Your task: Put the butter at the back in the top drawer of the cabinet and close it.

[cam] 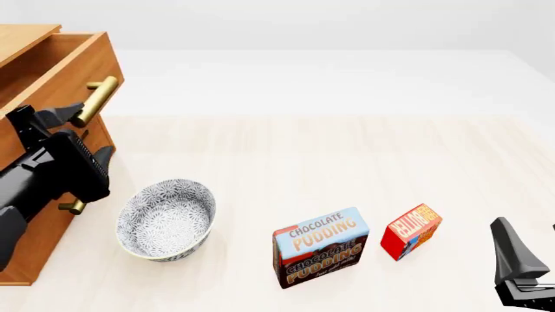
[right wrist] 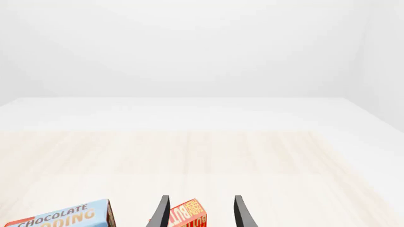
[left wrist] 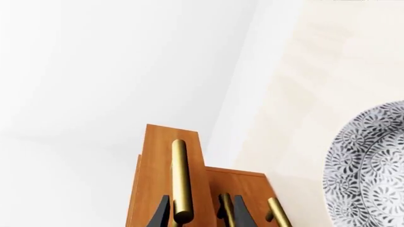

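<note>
The butter [cam: 412, 231], a small red box with an orange label, stands on the table at the front right, just right of the pudding box. It also shows low in the right wrist view as the butter [right wrist: 188, 216]. My right gripper [cam: 529, 247] [right wrist: 200, 215] is open, to the right of the butter and apart from it, holding nothing. The cabinet [cam: 35, 221] stands at the far left with its top drawer [cam: 82, 55] [left wrist: 158, 170] pulled out. My left gripper [cam: 80, 135] [left wrist: 202, 215] is open at the drawer's brass handle [cam: 103, 97] [left wrist: 180, 182], which lies between its fingers.
A patterned blue-white bowl [cam: 165, 218] [left wrist: 372, 170] sits just right of the cabinet. The Chocolate Pudding box [cam: 321, 246] [right wrist: 60, 218] stands between bowl and butter. Handles of the lower drawers [left wrist: 226, 208] show beside the left fingers.
</note>
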`<act>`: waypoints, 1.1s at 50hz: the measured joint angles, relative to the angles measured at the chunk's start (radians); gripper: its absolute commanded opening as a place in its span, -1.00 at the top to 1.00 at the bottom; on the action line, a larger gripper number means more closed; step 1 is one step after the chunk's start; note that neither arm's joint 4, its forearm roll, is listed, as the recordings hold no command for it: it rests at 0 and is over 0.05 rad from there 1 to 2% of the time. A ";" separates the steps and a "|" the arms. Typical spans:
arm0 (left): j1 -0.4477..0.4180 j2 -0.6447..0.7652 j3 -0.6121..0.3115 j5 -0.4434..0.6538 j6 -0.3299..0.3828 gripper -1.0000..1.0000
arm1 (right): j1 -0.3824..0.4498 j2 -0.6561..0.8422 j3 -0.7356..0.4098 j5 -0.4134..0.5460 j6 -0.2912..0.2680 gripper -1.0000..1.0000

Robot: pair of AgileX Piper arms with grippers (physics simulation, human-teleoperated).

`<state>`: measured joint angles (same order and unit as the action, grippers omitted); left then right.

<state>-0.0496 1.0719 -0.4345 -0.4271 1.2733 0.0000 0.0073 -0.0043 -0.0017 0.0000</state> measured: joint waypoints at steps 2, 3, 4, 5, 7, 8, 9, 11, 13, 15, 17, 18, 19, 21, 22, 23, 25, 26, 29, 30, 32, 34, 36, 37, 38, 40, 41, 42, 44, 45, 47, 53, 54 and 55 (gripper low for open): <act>-0.001 0.000 0.000 0.000 0.000 -1.00 | 0.000 0.000 0.000 0.000 0.000 -1.00; -0.001 0.000 0.000 -0.001 0.001 -1.00 | 0.000 0.000 0.000 0.000 0.000 -1.00; -0.001 0.000 0.000 -0.001 0.001 -1.00 | 0.000 0.000 0.000 0.000 0.000 -1.00; -0.002 0.000 0.000 -0.001 0.001 -1.00 | 0.000 0.000 0.000 0.000 0.000 -1.00; -0.002 0.000 0.000 -0.001 0.001 -1.00 | 0.000 0.000 0.000 0.000 0.000 -1.00; -0.002 0.000 0.000 -0.001 0.001 -1.00 | 0.000 0.000 0.000 0.000 0.000 -1.00; -0.002 0.000 0.000 -0.001 0.001 -1.00 | 0.000 0.000 0.000 0.000 0.000 -1.00; -0.003 0.000 0.000 -0.001 0.002 -1.00 | 0.000 0.000 0.000 0.000 0.000 -1.00; -0.003 0.000 0.000 -0.002 0.002 -1.00 | 0.000 0.000 0.000 0.000 0.000 -1.00; -0.003 0.000 0.000 -0.002 0.002 -1.00 | 0.000 0.000 0.000 0.000 0.000 -1.00; -0.003 0.000 0.000 -0.002 0.002 -1.00 | 0.000 0.000 0.000 0.000 0.000 -1.00; -0.003 0.000 0.000 -0.002 0.002 -1.00 | 0.000 0.000 0.000 0.000 0.000 -1.00; -0.003 0.000 0.000 -0.002 0.002 -1.00 | 0.000 0.000 0.000 0.000 0.000 -1.00; -0.003 0.000 0.000 -0.002 0.002 -1.00 | 0.000 0.000 0.000 0.000 0.000 -1.00; -0.003 0.000 0.000 -0.002 0.002 -1.00 | 0.000 0.000 0.000 0.000 0.000 -1.00; -0.003 0.000 0.000 -0.002 0.002 -1.00 | 0.000 0.000 0.000 0.000 0.000 -1.00; -0.003 0.000 0.000 -0.002 0.002 -1.00 | 0.000 0.000 0.000 0.000 0.000 -1.00; -0.003 0.000 0.000 -0.002 0.002 -1.00 | 0.000 0.000 0.000 0.000 0.000 -1.00; -0.004 0.000 0.000 -0.002 0.002 -1.00 | 0.000 0.000 0.000 0.000 0.000 -1.00; -0.004 0.000 0.000 -0.002 0.002 -1.00 | 0.000 0.000 0.000 0.000 0.000 -1.00; -0.004 0.000 0.000 -0.002 0.002 -1.00 | 0.000 0.000 0.000 0.000 0.000 -1.00; -0.004 0.000 0.000 -0.002 0.002 -1.00 | 0.000 0.000 0.000 0.000 0.000 -1.00; -0.004 0.000 0.000 -0.002 0.002 -1.00 | 0.000 0.000 0.000 0.000 0.000 -1.00; -0.004 0.000 0.000 -0.002 0.002 -1.00 | 0.000 0.000 0.000 0.000 0.000 -1.00; -0.004 0.000 0.000 -0.002 0.002 -1.00 | 0.000 0.000 0.000 0.000 0.000 -1.00; -0.004 0.000 0.000 -0.002 0.002 -1.00 | 0.000 0.000 0.000 0.000 0.000 -1.00; -0.004 0.000 0.000 -0.002 0.002 -1.00 | 0.000 0.000 0.000 0.000 0.000 -1.00; -0.004 0.000 0.000 -0.002 0.002 -1.00 | 0.000 0.000 0.000 0.000 0.000 -1.00; -0.004 0.000 0.000 -0.002 0.002 -1.00 | 0.000 0.000 0.000 0.000 0.000 -1.00; -0.004 0.000 0.000 -0.002 0.002 -1.00 | 0.000 0.000 0.000 0.000 0.000 -1.00; -0.004 0.000 0.000 -0.002 0.002 -1.00 | 0.000 0.000 0.000 0.000 0.000 -1.00; -0.004 0.000 0.000 -0.002 0.002 -1.00 | 0.000 0.000 0.000 0.000 0.000 -1.00; -0.004 0.000 0.000 -0.002 0.002 -1.00 | 0.000 0.000 0.000 0.000 0.000 -1.00; -0.004 0.000 0.000 -0.002 0.002 -1.00 | 0.000 0.000 0.000 0.000 0.000 -1.00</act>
<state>-0.0536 1.0723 -0.4341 -0.4290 1.2757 0.0000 0.0073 -0.0043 -0.0017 0.0000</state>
